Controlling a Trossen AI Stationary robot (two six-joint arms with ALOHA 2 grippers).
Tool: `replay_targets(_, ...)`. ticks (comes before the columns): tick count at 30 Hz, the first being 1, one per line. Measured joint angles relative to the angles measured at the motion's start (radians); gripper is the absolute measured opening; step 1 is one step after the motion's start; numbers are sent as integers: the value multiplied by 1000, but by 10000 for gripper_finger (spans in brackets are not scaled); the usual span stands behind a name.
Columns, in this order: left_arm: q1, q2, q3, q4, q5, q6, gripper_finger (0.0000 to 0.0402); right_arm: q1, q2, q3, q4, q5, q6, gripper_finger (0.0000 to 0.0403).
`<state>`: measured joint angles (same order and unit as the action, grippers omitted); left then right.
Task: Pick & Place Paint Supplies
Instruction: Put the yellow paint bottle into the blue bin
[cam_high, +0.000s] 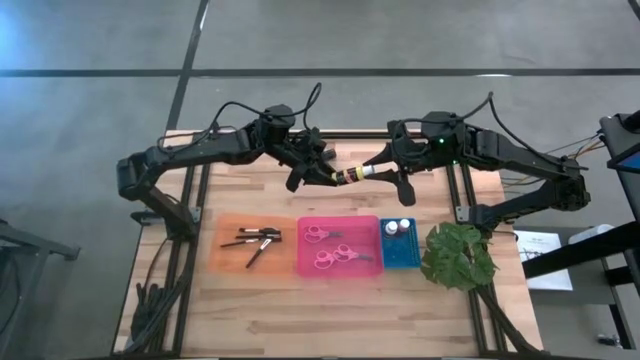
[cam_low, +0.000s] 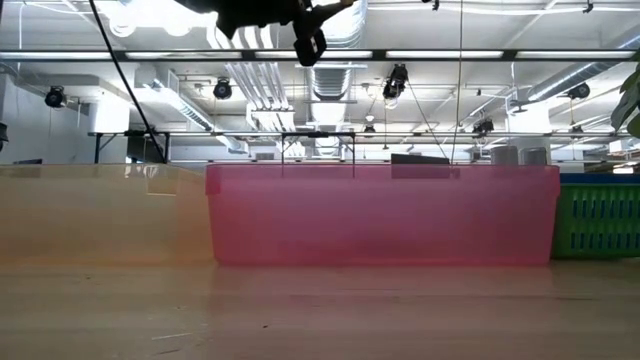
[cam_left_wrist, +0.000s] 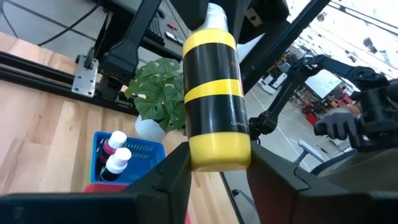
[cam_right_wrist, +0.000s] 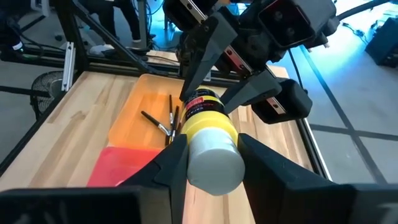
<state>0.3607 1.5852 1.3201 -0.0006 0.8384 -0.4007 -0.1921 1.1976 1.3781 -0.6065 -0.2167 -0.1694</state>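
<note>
The left claw (cam_high: 322, 176) grips the yellow-and-black paint bottle (cam_high: 352, 174); the right claw (cam_high: 388, 170) seems clamped on its cap. Letting go too soon could drop it.

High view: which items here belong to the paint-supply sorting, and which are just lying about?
Job:
- yellow-and-black paint bottle with white cap, held between left hand and right hand
- thin dark-handled brushes in flat orange tray
- pink-handled scissors in pink tray
- two white-capped bottles in blue basket

Lying about:
- green leafy plant
</note>
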Motion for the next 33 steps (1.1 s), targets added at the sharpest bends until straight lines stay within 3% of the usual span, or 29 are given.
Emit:
replay_targets(6,2,0,0,-37,-72,6,233,0,3,0,-16,5,16,113)
replay_targets(14,19,0,0,-265,-83,155,328,4,2,51,-154,-14,51,112)
replay_targets(19,37,-15,1,-418,-82,257,342,33,3,124,-364,-21,103,112)
replay_targets(24,48,-52,2,-449,-98,302,343,102,23,192,-591,-23,222,112)
replay_targets(33,55,-149,2,-487,-400,323,343,318,141,230,-782,-1,477,112)
